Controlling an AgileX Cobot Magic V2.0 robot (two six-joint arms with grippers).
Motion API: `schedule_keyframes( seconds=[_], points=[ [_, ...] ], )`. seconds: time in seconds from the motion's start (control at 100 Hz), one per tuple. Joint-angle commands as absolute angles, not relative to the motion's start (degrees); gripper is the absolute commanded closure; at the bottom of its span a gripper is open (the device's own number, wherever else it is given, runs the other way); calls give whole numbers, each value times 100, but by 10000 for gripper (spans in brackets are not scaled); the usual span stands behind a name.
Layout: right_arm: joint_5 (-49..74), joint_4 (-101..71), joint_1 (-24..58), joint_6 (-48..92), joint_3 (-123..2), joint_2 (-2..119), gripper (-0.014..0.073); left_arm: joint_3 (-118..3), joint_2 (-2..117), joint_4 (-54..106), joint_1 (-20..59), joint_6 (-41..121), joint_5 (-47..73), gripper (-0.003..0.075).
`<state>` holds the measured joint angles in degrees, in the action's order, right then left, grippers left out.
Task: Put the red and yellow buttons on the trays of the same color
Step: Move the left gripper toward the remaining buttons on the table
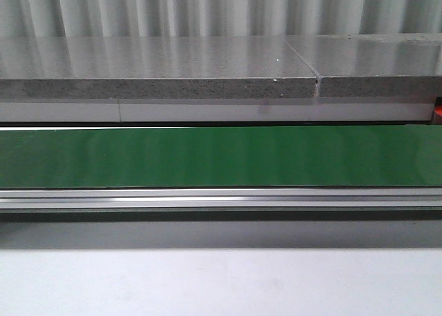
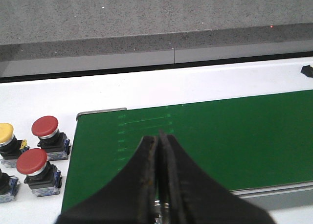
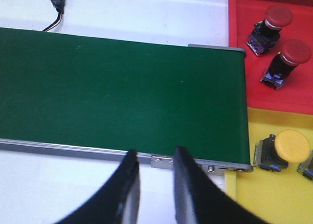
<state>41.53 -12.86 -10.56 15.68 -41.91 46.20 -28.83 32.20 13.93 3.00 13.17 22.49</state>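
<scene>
**Mia:** What is the left gripper (image 2: pixel 159 150) doing?

**Ben:** Its two black fingers (image 2: pixel 146 160) are pressed together with nothing between them. It hangs over the left end of the green belt (image 2: pixel 220 141), near the loose buttons, so I think it waits there because that is where it picks them up.

**Mia:** Which buttons are by it?

**Ben:** Just left of the belt, on the white table (image 2: pixel 146 87), stand two red buttons (image 2: pixel 45 127) and (image 2: pixel 32 161), close together. A yellow button (image 2: pixel 5 133) is left of them at the edge of the picture. One more dark piece (image 2: pixel 6 185) peeks in, but I cannot tell its color. None of them is on a tray yet.

**Mia:** And the right gripper (image 3: pixel 155 160)?

**Ben:** Its fingers are spread apart, and it holds nothing. It hovers at the near edge of the belt, close to the right end. That looks like a good spot to catch buttons riding along the belt.

**Mia:** Where do they go?

**Ben:** Past the right end is the red tray (image 3: pixel 244 38), with two red buttons lying on it, (image 3: pixel 271 21) and (image 3: pixel 288 57). Nearer is the yellow tray (image 3: pixel 254 194), with a yellow button (image 3: pixel 286 148) on it. So colors match there.

**Mia:** Is the belt carrying anything?

**Ben:** No. In the front view the belt (image 1: pixel 221 157) is bare. I guess the left gripper must put one on next.
</scene>
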Motion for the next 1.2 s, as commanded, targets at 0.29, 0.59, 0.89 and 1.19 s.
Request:
schedule_keyframes(
  seconds=[0.29,0.59,0.89,1.19],
  points=[
    [3862,-1308,-1028,1642,-4321,4554,661,-3026,3226,1474,349,1299,1818,739],
    [3862,-1308,-1028,1642,-4321,4554,661,-3026,3226,1474,349,1299,1834,676],
    [3862,-1308,-1028,1642,-4321,4554,661,-3026,3226,1474,349,1299,1869,131],
    [3862,-1308,-1028,1642,-4321,4554,661,-3159,3279,1456,296,1094,1831,115]
  ],
)
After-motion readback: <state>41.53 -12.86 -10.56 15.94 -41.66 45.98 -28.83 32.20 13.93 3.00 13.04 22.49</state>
